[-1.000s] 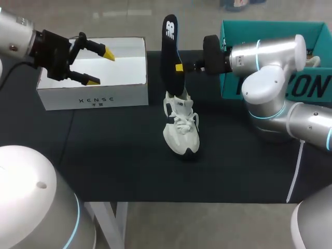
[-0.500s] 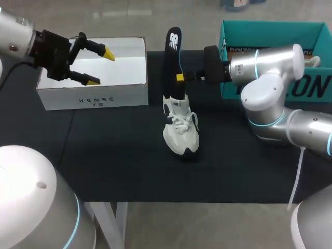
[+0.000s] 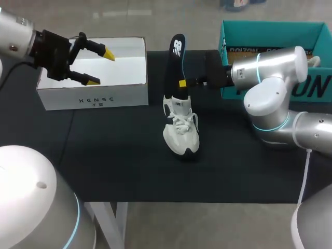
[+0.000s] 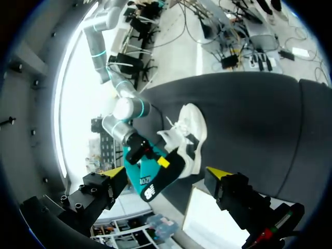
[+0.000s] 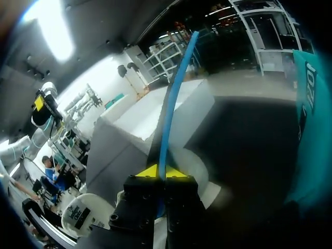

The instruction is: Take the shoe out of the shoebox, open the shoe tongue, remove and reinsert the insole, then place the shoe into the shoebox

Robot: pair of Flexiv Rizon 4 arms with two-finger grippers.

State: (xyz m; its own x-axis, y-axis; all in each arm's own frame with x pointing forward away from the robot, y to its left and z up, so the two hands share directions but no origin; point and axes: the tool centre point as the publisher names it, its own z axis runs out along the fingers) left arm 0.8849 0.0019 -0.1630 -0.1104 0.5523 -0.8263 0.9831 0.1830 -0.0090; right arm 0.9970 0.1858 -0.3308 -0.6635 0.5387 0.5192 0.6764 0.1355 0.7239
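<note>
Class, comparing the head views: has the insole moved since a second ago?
Yes. The insole, held by the right gripper, has dropped toward the shoe; its top now sits lower, to the right of the white shoebox.

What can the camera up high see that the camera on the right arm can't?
Only the high camera shows the whole white shoe with its laces, sitting on the black table. It also shows the wide dark face of the insole standing tall above the shoe. Only the right arm's camera shows the insole's thin blue edge up close. There it is pinched by the right gripper, with a yellow tip on each side. Both cameras show the insole, the white shoebox and the teal box.
</note>
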